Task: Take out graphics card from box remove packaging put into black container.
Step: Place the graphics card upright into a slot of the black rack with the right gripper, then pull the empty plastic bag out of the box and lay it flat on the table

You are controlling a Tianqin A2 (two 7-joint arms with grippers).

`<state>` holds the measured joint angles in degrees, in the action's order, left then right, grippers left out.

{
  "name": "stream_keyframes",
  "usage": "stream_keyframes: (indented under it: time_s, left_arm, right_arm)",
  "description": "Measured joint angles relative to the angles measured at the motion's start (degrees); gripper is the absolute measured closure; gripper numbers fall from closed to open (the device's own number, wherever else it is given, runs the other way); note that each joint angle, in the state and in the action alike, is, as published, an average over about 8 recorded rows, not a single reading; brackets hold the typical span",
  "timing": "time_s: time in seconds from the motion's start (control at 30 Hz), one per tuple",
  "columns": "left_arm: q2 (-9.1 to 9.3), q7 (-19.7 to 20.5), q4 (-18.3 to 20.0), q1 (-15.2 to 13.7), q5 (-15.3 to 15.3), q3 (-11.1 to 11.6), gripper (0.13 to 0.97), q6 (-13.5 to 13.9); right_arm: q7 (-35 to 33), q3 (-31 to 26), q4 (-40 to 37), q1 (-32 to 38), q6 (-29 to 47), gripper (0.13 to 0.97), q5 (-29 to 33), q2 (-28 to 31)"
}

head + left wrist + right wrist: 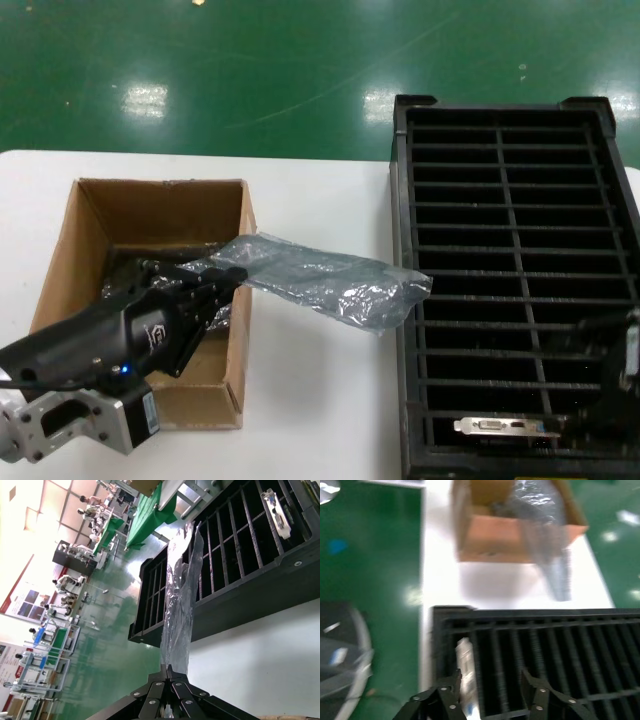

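Left claw [222, 283] clenched on crinkly translucent grey-blue plastic bag [325, 277], stretched from brown cardboard box [83, 239] toward slotted black plastic crate [610, 170]. Thin silver-bracketed graphics card [505, 428] already slotted there, beside released right claw [490, 692]. Best carried clear, dropped on white surface [320, 400].

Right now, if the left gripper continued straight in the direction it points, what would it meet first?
Probably the black container. The left gripper, shut on the packaging above the box, points along the bag toward the crate's near wall. Depth is unclear, so it might pass above the rim.
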<state>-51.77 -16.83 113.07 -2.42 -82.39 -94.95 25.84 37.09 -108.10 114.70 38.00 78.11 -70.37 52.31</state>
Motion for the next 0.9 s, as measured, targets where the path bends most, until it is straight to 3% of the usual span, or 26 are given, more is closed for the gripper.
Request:
stream_keyframes:
  time_s: [0.1,0.3,0.6,0.9]
  left_arm:
    - [0.0,0.0,0.0,0.0,0.0,0.0,0.957,0.0]
    - [0.0,-0.01,0.0,0.0,0.0,0.0,0.957,0.0]
    - [0.0,-0.01,0.0,0.0,0.0,0.0,0.957,0.0]
    - [0.0,0.01,0.01,0.0,-0.02,-0.01,0.957,0.03]
  right_arm:
    - [0.91,3.61,-0.4,-3.41,-4.86,0.718,0.51,0.19]
    - [3.35,12.55,-2.46,-12.58,-17.51,0.576,3.58,-2.35]
    - [4.9,23.98,-10.19,-23.37,-36.83,0.381,6.77,-11.71]
    - [6.03,29.27,-15.61,-27.22,-45.75,0.234,5.08,-16.45]
